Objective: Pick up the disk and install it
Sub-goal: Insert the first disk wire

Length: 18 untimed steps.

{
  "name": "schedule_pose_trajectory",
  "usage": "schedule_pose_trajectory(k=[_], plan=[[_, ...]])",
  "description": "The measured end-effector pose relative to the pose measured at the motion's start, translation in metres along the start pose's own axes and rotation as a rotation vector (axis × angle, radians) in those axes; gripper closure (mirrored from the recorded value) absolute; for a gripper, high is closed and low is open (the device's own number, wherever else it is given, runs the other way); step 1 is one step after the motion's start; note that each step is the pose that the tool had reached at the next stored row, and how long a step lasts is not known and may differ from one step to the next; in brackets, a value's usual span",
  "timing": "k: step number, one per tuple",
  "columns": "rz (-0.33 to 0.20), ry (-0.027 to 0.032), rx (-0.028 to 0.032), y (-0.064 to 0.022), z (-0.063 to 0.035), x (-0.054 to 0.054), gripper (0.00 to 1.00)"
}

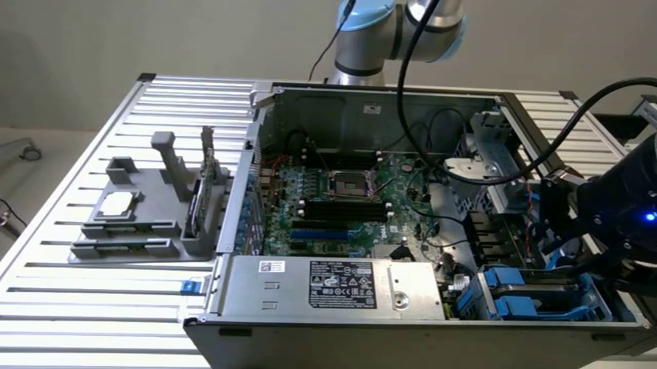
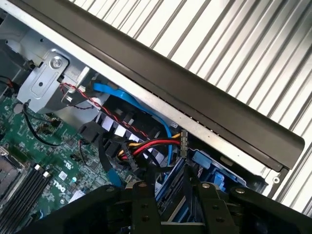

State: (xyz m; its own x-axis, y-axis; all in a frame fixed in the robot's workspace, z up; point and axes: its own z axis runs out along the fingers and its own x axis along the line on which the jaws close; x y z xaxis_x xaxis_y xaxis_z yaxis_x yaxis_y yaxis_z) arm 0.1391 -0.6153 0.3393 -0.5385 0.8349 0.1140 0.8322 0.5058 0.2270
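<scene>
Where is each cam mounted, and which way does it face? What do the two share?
Exterior view: off the arm and raised, looking down into the open computer case on the slatted table; the arm shows behind the case and the hand at the exterior view's right.
Wrist view: on the wrist, looking past the hand into the case's drive-bay corner, with table slats beyond the case wall.
Shared: motherboard, blue drive carriers, table, hand.

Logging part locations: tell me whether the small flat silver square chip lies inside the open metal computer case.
No, the chip lies on the grey plastic fixture outside the case.
</scene>
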Motion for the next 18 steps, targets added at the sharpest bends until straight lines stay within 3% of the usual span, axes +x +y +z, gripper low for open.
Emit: schedule_pose_trajectory(k=[9,13,18], plan=[[0.044,-0.0105,-0.0052,0.0029,-0.0016,-0.0013,0.63],[0.050,-0.0116,-0.0059,0.0081,-0.0004,-0.0047,0.63],[0.061,-0.0143,-0.0074,0.0080,0.0007,-0.0049,0.63]])
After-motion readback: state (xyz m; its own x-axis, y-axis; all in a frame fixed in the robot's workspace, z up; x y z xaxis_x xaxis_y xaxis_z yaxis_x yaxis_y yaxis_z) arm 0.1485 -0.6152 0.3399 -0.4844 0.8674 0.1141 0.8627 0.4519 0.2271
